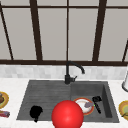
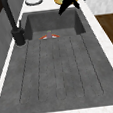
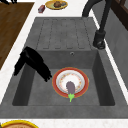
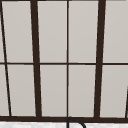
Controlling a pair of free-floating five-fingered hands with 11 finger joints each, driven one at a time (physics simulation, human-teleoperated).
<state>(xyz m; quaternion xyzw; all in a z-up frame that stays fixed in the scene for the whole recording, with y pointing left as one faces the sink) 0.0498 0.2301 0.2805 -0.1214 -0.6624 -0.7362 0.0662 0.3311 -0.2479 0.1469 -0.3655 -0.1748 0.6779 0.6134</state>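
So the plate (image 3: 80,87) sits in the sink (image 3: 100,82) basin with an eggplant (image 3: 70,87) on it. Right hand (image 3: 32,63) hovers just beside the plate, fingers straight, together. Left hand (image 1: 35,112) is over the drainboard, can't tell its fingers.

A dark grey sink (image 1: 45,92) sits below a dark-framed window (image 1: 67,30), its black tap (image 1: 72,71) curving right over the basin, where a red-rimmed plate (image 1: 83,105) carries a purplish eggplant (image 1: 88,104). The right hand (image 1: 97,103) hangs just beside the plate with straight fingers pointing down, while the left hand (image 1: 35,112) hovers, fingers curled, over the draining side at the sink's front left. A large red ball (image 1: 67,114) fills the foreground between them, and yellow-rimmed plates (image 1: 124,108) sit at both counter edges.
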